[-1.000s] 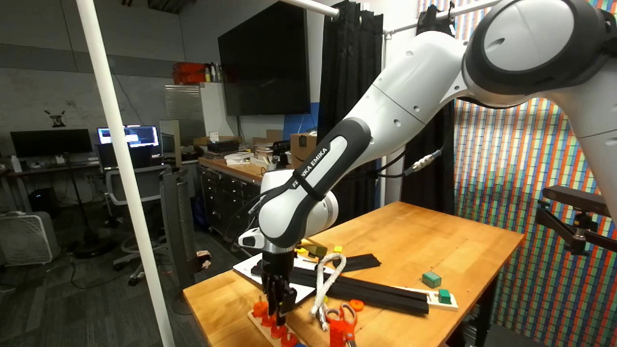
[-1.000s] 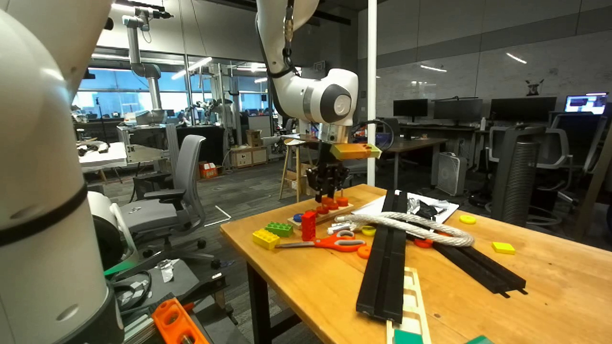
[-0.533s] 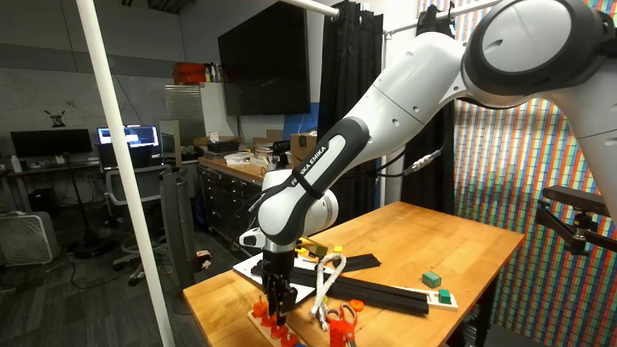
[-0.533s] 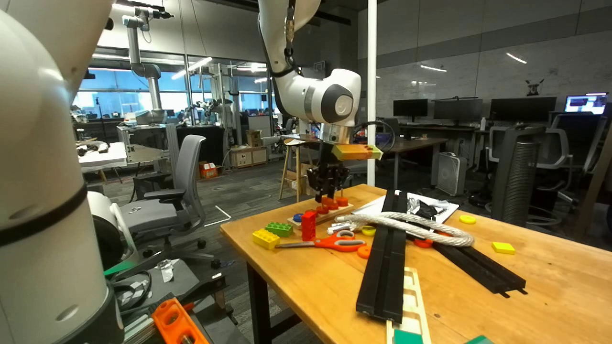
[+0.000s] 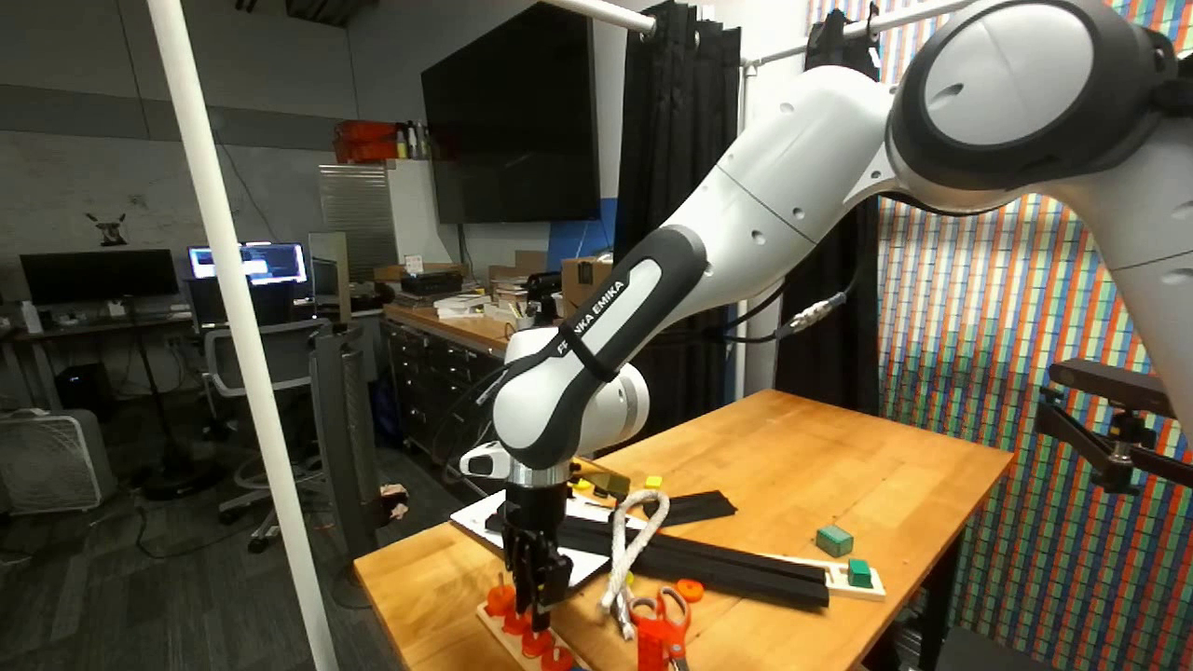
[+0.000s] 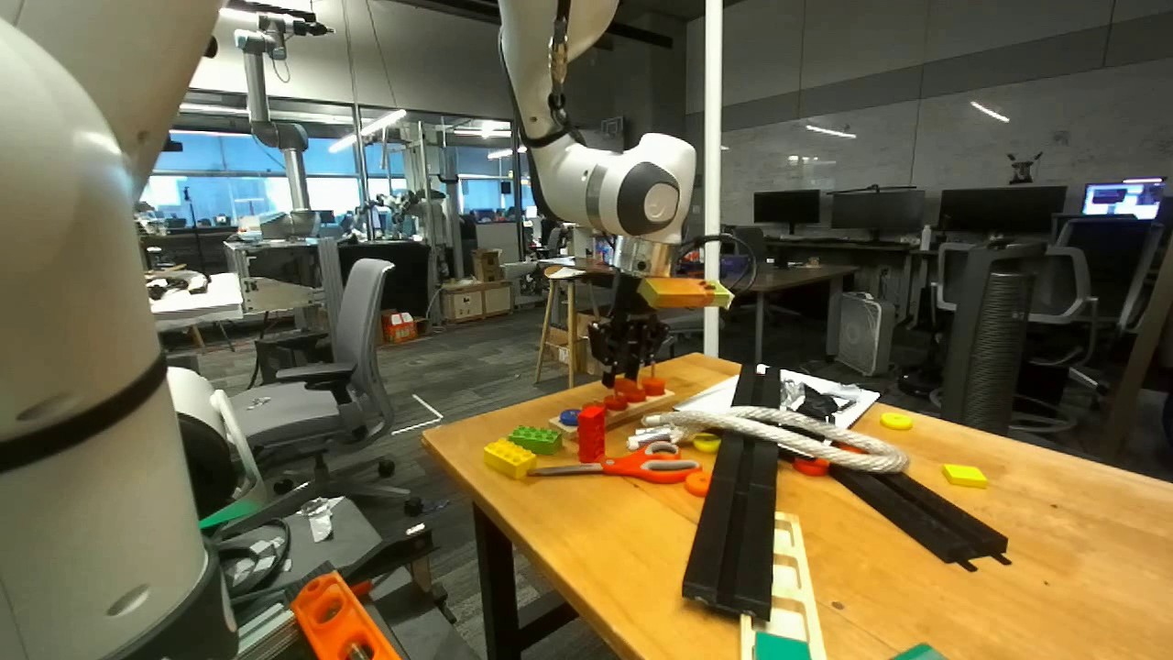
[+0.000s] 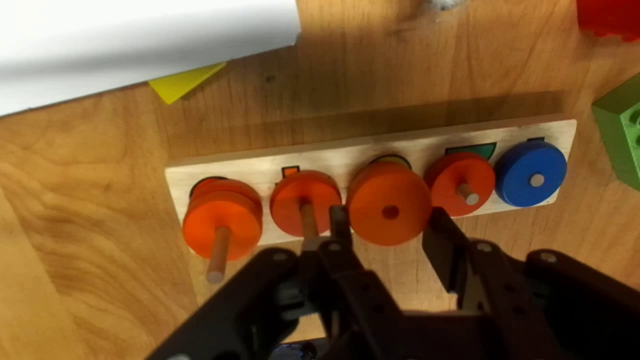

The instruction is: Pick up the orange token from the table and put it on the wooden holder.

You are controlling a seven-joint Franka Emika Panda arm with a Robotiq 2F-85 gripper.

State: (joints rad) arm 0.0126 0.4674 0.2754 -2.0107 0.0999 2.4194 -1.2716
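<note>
The wooden holder (image 7: 327, 160) lies below my gripper in the wrist view and shows in both exterior views (image 5: 500, 632) (image 6: 632, 411). My gripper (image 7: 389, 216) is shut on an orange token (image 7: 390, 225), one fingertip on each side. The token sits over the holder's middle position. Its centre hole looks dark, and the peg there is hidden; I cannot tell whether the peg enters the hole. Orange and red tokens (image 7: 222, 215) (image 7: 305, 200) (image 7: 452, 182) and a blue token (image 7: 530, 172) sit around the other pegs. Another orange token (image 6: 698, 483) lies on the table.
A green block (image 7: 622, 135) and a red block (image 6: 592, 434) stand by the holder's blue end. Scissors (image 6: 646, 466), white rope (image 6: 788, 426) and black track pieces (image 6: 740, 513) lie nearby. A white sheet (image 7: 135, 40) lies beside the holder.
My gripper with the token has shifted slightly to the left in both exterior views. The wooden holder has shifted slightly the same way with it.
</note>
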